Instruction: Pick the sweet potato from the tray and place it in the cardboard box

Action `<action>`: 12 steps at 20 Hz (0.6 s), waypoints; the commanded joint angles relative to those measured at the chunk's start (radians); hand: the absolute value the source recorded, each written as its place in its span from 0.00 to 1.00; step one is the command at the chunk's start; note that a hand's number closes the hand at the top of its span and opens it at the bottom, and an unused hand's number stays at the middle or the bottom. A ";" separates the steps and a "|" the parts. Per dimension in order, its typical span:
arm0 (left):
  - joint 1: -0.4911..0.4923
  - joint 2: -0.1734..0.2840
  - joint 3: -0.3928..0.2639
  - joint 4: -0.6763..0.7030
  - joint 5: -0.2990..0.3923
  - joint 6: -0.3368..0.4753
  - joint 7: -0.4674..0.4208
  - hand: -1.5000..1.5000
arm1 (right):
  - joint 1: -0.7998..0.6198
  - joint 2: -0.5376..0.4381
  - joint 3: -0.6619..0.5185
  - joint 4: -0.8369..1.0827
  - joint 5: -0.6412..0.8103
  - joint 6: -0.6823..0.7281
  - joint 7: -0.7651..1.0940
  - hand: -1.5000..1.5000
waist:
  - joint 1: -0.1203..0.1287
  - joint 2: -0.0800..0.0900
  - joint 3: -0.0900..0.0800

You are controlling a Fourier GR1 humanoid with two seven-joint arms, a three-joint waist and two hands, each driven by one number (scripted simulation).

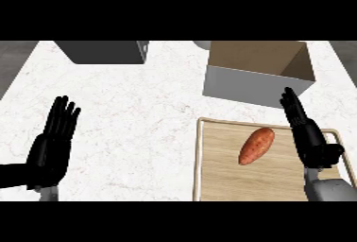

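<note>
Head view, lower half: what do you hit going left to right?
Left hand, open and resting → bare counter → left rim of the tray → sweet potato lying on the tray → right hand, open over the tray's right side.

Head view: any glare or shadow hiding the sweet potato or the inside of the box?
Head view: no glare on the orange sweet potato, evenly lit on the pale wooden tray; the open cardboard box has a slightly darker but readable brown interior; the right hand covers only the tray's right side.
</note>
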 commanded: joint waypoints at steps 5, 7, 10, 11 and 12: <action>-0.082 0.198 -0.046 -0.014 -0.176 -0.084 0.000 0.50 | -0.155 -0.188 -0.055 -0.127 0.337 -0.297 0.281 0.00 | -0.073 -0.026 -0.030; -0.074 0.208 -0.067 -0.013 -0.190 -0.100 0.002 0.50 | -0.076 -0.328 -0.031 -0.040 0.462 -0.244 0.366 0.00 | -0.113 -0.013 -0.049; -0.085 0.234 -0.099 -0.009 -0.221 -0.130 0.004 0.50 | -0.117 -0.366 -0.016 -0.120 0.582 -0.277 0.561 0.00 | -0.098 -0.023 -0.034; -0.107 0.257 -0.096 0.001 -0.223 -0.146 0.028 0.50 | -0.127 -0.391 0.008 -0.148 0.617 -0.243 0.614 0.00 | -0.101 -0.021 -0.033; -0.129 0.261 -0.086 0.014 -0.214 -0.157 0.025 0.50 | -0.129 -0.423 0.038 -0.180 0.666 -0.206 0.664 0.00 | -0.098 -0.017 -0.031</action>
